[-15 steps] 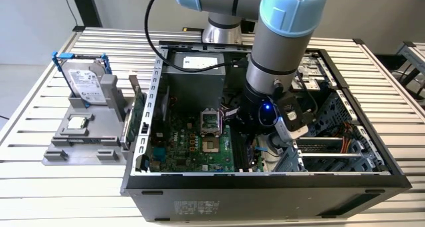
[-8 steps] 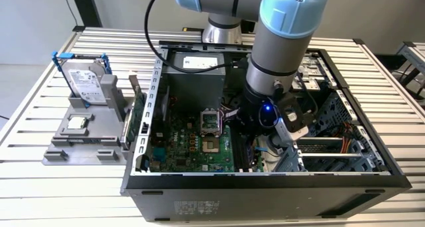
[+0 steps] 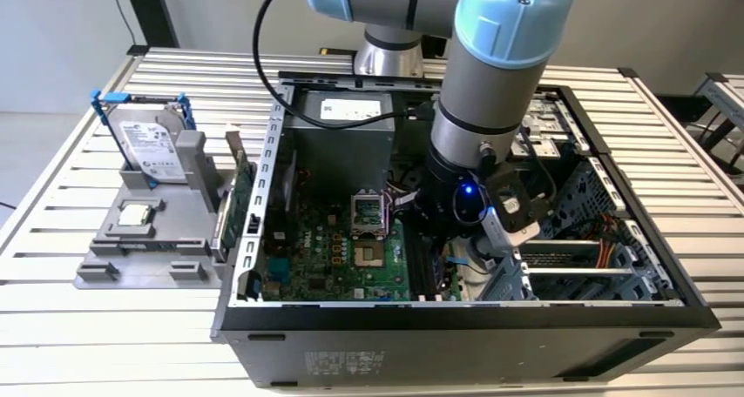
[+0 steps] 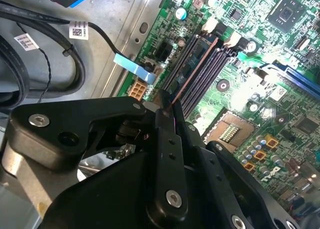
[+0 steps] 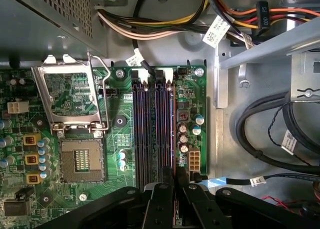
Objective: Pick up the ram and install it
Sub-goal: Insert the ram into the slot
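My gripper (image 3: 451, 245) is down inside the open computer case (image 3: 465, 314), over the right side of the green motherboard (image 3: 337, 258). Its black fingers (image 4: 167, 139) are shut on the ram (image 4: 196, 64), a thin dark stick seen nearly edge-on. In the second wrist view the ram runs from the fingertips along the row of dark memory slots (image 4: 207, 71), right at or in one of them. In the first wrist view the ram (image 5: 173, 134) lines up with the slot on the capacitor side of the slot bank (image 5: 152, 134), with the gripper (image 5: 174, 181) at its near end.
An open CPU socket (image 5: 80, 161) with its raised metal frame (image 5: 70, 96) lies beside the slots. Cable bundles (image 5: 260, 134) crowd the drive-bay side. Outside the case, at the exterior view's left, stand a hard drive (image 3: 152, 144) in a blue frame and a grey fixture (image 3: 152, 249). A green card (image 3: 240, 201) stands upright.
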`<state>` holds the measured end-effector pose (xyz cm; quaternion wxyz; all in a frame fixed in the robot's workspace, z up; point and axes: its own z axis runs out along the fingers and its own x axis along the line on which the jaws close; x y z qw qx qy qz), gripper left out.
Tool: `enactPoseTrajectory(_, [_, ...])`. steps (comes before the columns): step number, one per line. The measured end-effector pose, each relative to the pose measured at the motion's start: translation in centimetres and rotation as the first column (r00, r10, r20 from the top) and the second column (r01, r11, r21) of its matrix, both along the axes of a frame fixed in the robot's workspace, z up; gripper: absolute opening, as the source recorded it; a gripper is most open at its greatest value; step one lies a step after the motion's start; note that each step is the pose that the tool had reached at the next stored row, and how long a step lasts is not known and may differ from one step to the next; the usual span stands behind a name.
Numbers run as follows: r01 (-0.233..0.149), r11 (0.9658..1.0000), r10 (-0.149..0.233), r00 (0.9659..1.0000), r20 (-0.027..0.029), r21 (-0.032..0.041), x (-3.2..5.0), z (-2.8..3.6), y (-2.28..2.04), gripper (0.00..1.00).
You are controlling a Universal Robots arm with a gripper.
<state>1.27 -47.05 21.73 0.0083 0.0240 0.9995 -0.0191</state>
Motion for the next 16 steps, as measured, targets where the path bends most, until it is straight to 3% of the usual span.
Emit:
enactPoseTrajectory(5, [0.0, 1.0, 0.0, 1.0, 0.0046, 0.0057, 0.02, 0.06, -0.01, 0.0])
enactPoseTrajectory(8, [0.001, 0.9999, -0.001, 1.0, 0.008, 0.0143, 0.02, 0.05, 0.0, 0.0])
enactPoseTrajectory(13, [0.001, 0.9995, -0.001, 1.0, 0.0083, 0.0318, 0.02, 0.47, -0.01, 0.0])
enactPoseTrajectory(16, [0.001, 0.9994, -0.001, 1.0, 0.0083, 0.0332, 0.02, 0.49, -0.02, 0.0])
